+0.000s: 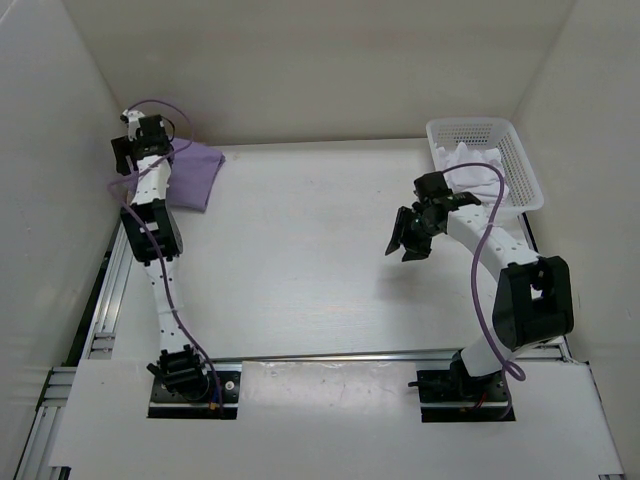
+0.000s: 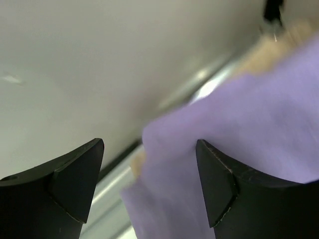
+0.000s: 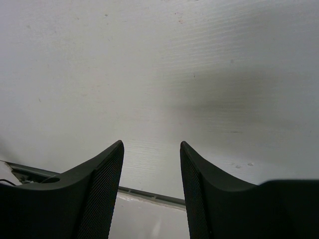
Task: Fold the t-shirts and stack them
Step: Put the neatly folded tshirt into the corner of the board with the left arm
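Observation:
The lavender t-shirt [image 1: 192,175] lies folded at the table's far left. In the left wrist view its cloth [image 2: 239,114] is blurred and fills the right half. A strip of tan cloth [image 2: 271,52] shows under its edge; it is the tan t-shirt. My left gripper [image 1: 133,150] hovers at the shirt's left edge by the wall. Its jaws stand wide open [image 2: 149,164], with the right finger [image 2: 224,189] against the purple cloth. The white t-shirt [image 1: 470,160] lies crumpled in the basket. My right gripper [image 1: 405,240] is open and empty [image 3: 152,149] above bare table.
The white perforated basket [image 1: 527,165] stands at the far right corner, just behind the right arm. White walls close in the left, back and right. A metal rail [image 1: 105,300] runs along the table's left edge.

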Controlling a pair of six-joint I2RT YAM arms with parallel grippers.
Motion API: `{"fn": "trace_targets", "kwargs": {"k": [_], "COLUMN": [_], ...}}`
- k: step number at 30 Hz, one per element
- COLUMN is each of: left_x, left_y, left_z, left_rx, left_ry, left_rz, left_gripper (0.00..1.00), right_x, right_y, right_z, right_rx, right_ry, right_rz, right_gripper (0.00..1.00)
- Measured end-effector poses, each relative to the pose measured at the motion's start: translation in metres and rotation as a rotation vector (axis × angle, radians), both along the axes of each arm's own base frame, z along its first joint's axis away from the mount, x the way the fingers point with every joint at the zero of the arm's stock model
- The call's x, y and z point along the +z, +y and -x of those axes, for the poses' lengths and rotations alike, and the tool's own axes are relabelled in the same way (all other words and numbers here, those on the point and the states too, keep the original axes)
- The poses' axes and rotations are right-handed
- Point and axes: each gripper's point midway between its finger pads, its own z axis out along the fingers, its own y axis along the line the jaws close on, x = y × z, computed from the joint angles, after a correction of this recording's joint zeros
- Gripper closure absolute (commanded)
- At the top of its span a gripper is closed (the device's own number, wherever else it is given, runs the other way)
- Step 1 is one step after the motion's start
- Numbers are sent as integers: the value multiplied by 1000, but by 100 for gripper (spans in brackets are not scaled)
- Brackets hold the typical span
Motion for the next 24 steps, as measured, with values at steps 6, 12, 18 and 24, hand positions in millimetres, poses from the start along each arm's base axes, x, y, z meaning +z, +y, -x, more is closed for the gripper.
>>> {"fn": "trace_targets", "kwargs": {"k": [6, 12, 18, 24], "left_x": [42, 56, 88, 117], "left_y": [21, -6, -110, -220], "left_z": [4, 35, 51, 84], "left_rx": [61, 26, -205, -523], "left_ry": [-112, -55, -38, 25], "left_rz": [-48, -33, 27, 154], "left_gripper": [15, 6, 0, 0], "right_x": [12, 51, 128, 191], "right_y": [4, 11, -25, -115], "right_z": [-8, -32, -89, -180], "right_rx": [10, 27, -81, -320], "right_ry": [-29, -131, -331, -531], "right_rz": [-11, -45, -46, 45], "right_gripper": [45, 41, 33, 32]}}
